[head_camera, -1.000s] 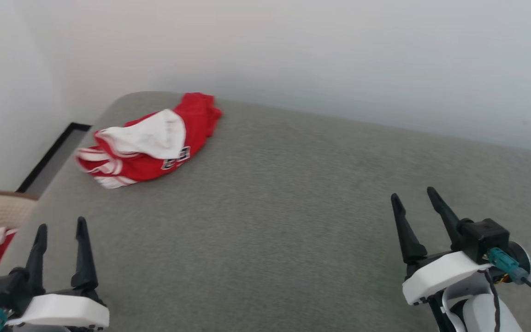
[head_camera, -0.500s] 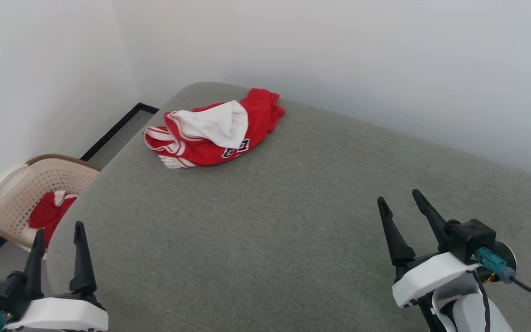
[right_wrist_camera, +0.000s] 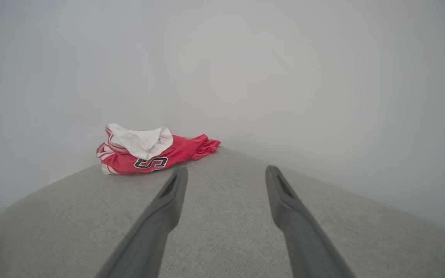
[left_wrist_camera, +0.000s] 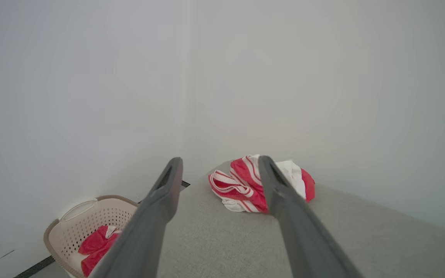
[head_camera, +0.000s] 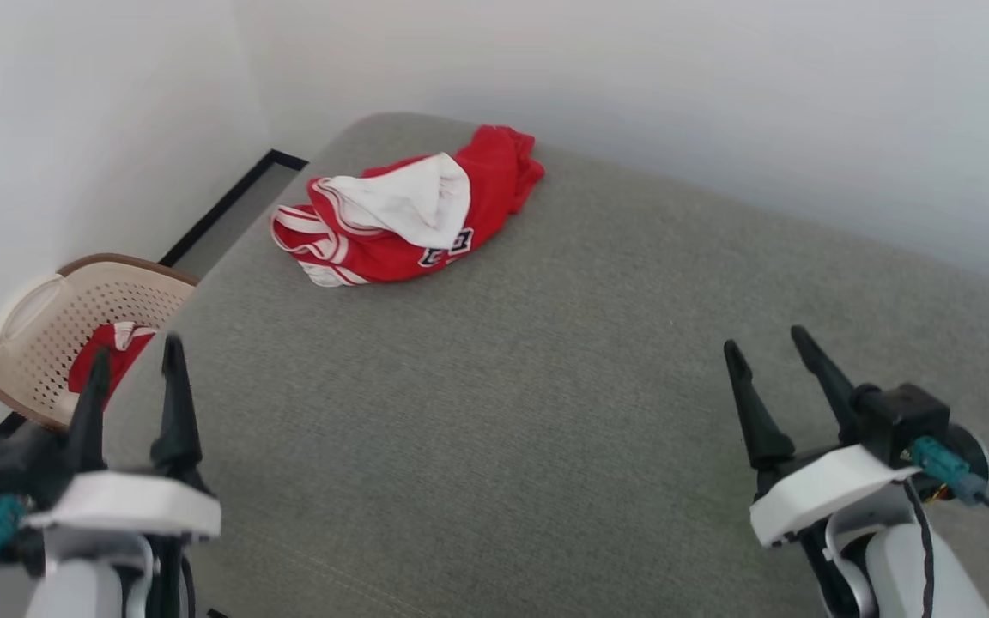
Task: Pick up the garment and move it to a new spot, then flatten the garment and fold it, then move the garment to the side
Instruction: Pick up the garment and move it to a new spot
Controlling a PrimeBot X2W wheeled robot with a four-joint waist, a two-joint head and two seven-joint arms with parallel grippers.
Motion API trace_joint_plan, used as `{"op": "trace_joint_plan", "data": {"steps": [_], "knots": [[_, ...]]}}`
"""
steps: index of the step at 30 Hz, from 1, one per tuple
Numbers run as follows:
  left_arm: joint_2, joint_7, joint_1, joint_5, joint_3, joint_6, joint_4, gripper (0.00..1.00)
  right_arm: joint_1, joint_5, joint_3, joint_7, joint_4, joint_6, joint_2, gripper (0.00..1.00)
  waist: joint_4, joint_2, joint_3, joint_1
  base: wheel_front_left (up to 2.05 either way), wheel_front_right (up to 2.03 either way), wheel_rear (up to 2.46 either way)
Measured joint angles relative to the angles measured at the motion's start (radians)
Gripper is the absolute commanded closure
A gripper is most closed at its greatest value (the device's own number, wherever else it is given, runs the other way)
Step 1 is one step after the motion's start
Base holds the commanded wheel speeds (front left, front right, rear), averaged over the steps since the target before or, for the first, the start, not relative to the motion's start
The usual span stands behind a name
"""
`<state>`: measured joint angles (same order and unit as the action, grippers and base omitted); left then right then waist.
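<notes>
Grey upholstered surface [head_camera: 546,386] beneath white walls holds a crumpled small red basketball jersey [head_camera: 400,223] at its far left corner, while the dark-fingered left gripper [head_camera: 136,349] and right gripper [head_camera: 765,339] hover by its near edge, jaws spread and empty, apparently poised to reach.

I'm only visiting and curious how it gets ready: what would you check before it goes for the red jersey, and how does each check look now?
1. Left tool open, holding nothing: ok.
2. Right tool open, holding nothing: ok.
3. Jersey in sight on the cushion, nothing lying on it: ok.
4. Basket off to the left, not between the tools and the jersey: ok.
5. Jersey within reach from here: cannot tell.
6. Jersey flat for folding: not ok, crumpled with white lining showing.
</notes>
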<state>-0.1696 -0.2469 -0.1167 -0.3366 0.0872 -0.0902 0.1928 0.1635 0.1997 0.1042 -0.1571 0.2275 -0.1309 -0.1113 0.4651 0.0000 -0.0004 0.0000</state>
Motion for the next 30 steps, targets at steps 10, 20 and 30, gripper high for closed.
{"op": "trace_joint_plan", "data": {"steps": [10, 20, 30], "knots": [[-0.076, -0.010, -0.279, -0.034, -0.037, -0.033, 0.186, 0.00, 0.074, -0.016, -0.009, 0.043, -0.070, 0.000, -0.048, 0.00, -0.079, 0.0000, 0.110, 0.0000, 0.00, 0.00, 0.00], [-0.145, -0.014, -0.593, -0.086, -0.093, -0.038, 0.402, 0.00, 0.175, -0.034, -0.002, 0.093, -0.172, 0.000, -0.102, 0.00, -0.177, 0.0000, 0.295, 0.0000, 0.00, 0.00, 0.00], [-0.221, 0.096, -0.898, -0.175, -0.183, -0.039, 0.775, 0.00, 0.244, -0.046, 0.004, 0.135, -0.290, 0.000, -0.135, 0.00, -0.267, 0.0000, 0.495, 0.0000, 0.00, 0.00, 0.00]]}}
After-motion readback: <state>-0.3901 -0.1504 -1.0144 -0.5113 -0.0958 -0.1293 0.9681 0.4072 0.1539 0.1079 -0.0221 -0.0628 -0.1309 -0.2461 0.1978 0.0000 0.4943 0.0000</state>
